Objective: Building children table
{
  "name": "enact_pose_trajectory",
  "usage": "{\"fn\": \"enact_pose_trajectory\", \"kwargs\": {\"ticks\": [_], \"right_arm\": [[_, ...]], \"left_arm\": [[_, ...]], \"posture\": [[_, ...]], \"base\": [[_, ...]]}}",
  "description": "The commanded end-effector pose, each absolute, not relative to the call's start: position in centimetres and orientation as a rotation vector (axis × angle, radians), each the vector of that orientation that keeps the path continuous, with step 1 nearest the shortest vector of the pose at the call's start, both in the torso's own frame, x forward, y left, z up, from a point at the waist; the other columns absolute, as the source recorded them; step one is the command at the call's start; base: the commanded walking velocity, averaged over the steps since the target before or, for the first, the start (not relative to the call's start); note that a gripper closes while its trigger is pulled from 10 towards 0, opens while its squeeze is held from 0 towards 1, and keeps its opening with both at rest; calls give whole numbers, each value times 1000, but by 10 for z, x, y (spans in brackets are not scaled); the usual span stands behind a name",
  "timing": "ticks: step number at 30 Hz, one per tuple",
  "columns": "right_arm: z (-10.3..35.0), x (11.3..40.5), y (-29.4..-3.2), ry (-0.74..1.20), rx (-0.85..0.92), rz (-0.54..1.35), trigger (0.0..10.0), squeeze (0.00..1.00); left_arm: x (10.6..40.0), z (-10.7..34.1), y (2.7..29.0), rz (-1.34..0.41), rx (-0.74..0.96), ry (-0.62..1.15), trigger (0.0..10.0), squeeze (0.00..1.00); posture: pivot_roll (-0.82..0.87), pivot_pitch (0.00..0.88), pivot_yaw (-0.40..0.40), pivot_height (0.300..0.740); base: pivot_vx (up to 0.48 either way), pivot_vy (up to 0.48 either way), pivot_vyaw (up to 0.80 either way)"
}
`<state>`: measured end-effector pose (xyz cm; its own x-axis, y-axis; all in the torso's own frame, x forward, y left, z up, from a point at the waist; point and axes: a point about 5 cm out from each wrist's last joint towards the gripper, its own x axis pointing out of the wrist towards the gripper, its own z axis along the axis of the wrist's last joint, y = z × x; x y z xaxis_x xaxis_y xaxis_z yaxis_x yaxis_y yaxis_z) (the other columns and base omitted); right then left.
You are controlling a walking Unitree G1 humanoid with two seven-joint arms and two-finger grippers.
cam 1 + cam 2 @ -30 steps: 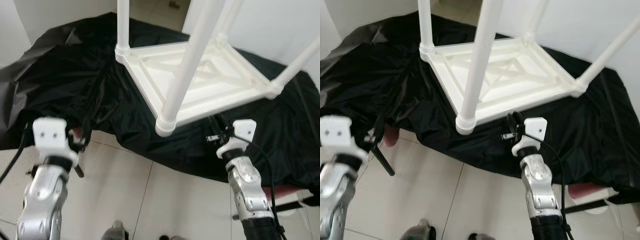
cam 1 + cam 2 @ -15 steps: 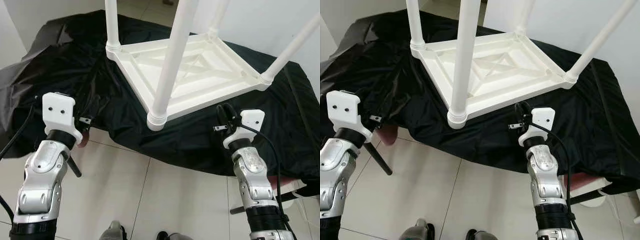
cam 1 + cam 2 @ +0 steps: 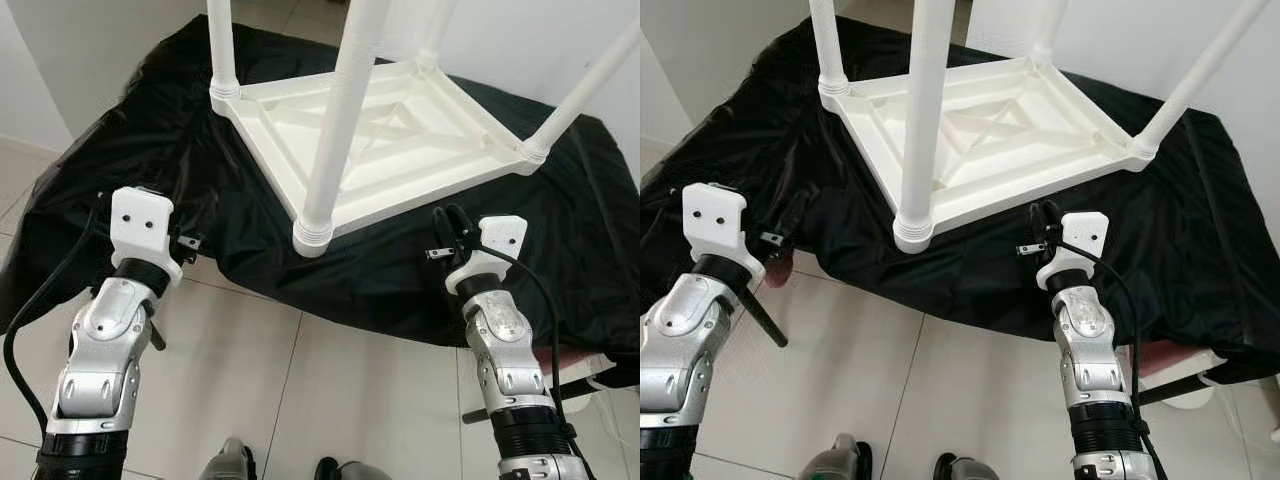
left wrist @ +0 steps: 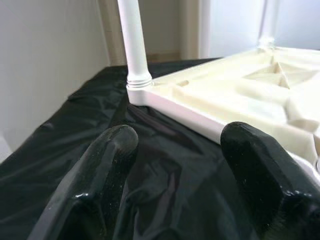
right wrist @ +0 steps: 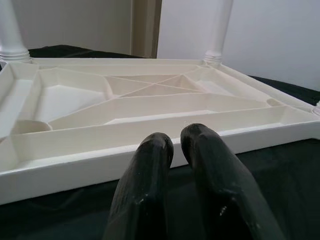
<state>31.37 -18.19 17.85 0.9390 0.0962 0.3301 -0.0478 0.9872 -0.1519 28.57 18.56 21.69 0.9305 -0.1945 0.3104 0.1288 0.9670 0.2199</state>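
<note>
Robot arms frame an upturned white plastic children's table (image 3: 400,140) lying top-down on a counter draped in crinkled black sheeting (image 3: 130,150). On the left, the left gripper (image 4: 175,165) hangs just past the sheeting's near edge, over the sheeting, its two black fingers (image 4: 107,165) spread wide and holding nothing, aimed at the table's near left rim. In the middle, four white tubular legs (image 3: 340,130) stand up from the table's corner sockets; all four look seated, so the assembly seems largely done, with turning the table upright probably what is left. On the right, the right gripper (image 5: 175,150) points at the table's near right rim, fingers pressed almost together and empty, close to the rim but not touching it. Below lies pale tiled floor (image 3: 250,380).
</note>
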Motion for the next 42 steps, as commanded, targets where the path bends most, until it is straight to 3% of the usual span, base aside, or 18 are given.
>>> {"fn": "enact_pose_trajectory", "kwargs": {"ticks": [1,24,33,39,42], "right_arm": [[176,312,-194,-333,-154,36,10000,0],[180,316,-191,-337,-163,35,10000,0],[184,318,-186,-350,-167,36,10000,0],[184,318,-184,-354,-160,31,10000,0],[183,317,-182,-355,-151,29,10000,0]], "left_arm": [[288,213,183,-181,168,-321,10000,0],[296,215,191,-148,252,-321,10000,0],[323,228,210,-29,367,-330,10000,0],[335,237,201,-44,353,-354,10000,0],[346,240,183,-94,334,-367,10000,0]], "posture": [[184,196,-104,740],[183,200,-108,740],[175,187,-99,740],[177,180,-91,740],[172,174,-83,740]], "base": [[0,0,0],[0,0,0],[0,0,0],[0,0,0],[0,0,0]]}}
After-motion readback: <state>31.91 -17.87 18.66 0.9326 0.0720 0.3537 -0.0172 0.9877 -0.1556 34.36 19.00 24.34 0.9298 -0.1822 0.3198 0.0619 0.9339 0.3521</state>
